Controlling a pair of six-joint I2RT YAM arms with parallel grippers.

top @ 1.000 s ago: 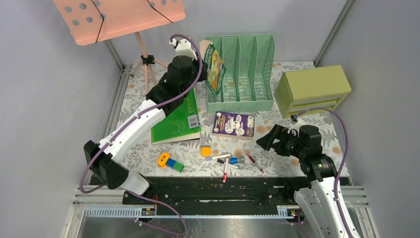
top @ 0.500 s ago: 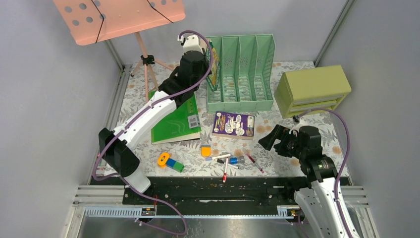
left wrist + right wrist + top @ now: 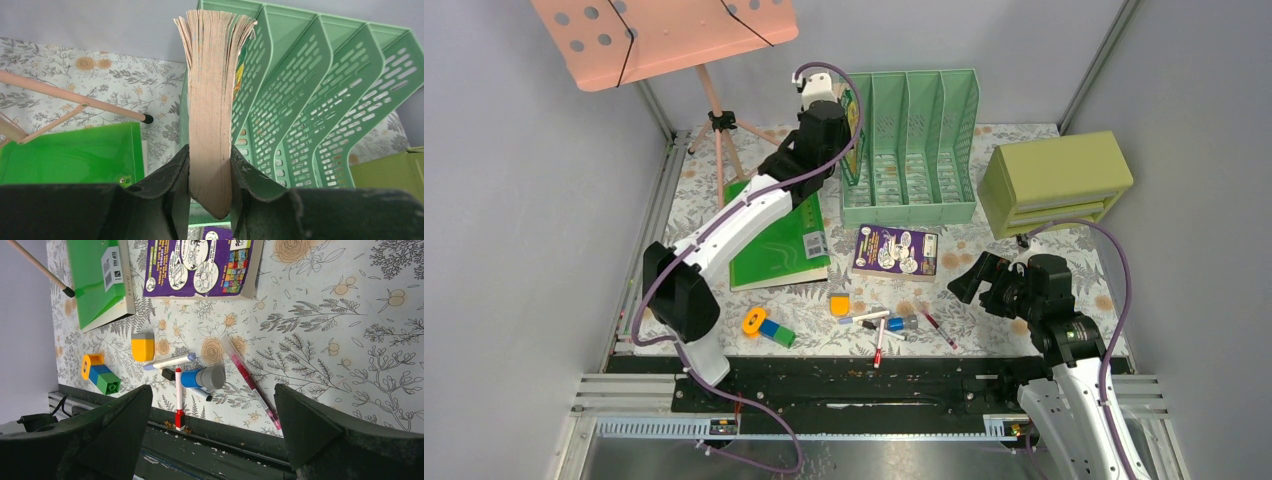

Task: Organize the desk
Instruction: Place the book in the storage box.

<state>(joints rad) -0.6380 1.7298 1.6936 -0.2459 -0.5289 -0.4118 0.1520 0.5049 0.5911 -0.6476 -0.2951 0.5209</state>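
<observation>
So the step in hand looks like filing a book. The left gripper (image 3: 210, 165) is clamped tight on the edge of a thick paperback (image 3: 212, 75), holding it upright, page edges facing the wrist camera, right up against the leftmost slot of the green file rack (image 3: 300, 100) at the back of the desk (image 3: 804, 300). I honestly can't tell if the book's far end is already inside that slot or just riding along the outer wall. My guess for the next move is to ease it down and in, keeping it straight so it doesn't catch on the divider, and only let go once the rack is carrying it. The right gripper (image 3: 211, 395) has its jaws spread wide with nothing in them, and it hangs over the loose pens (image 3: 250, 380) near the front edge. Plenty left to tidy, I'd say: a green notebook (image 3: 779, 245) and a purple book (image 3: 896, 250) lie flat mid-desk, plus little blocks (image 3: 764, 325) up front.
</observation>
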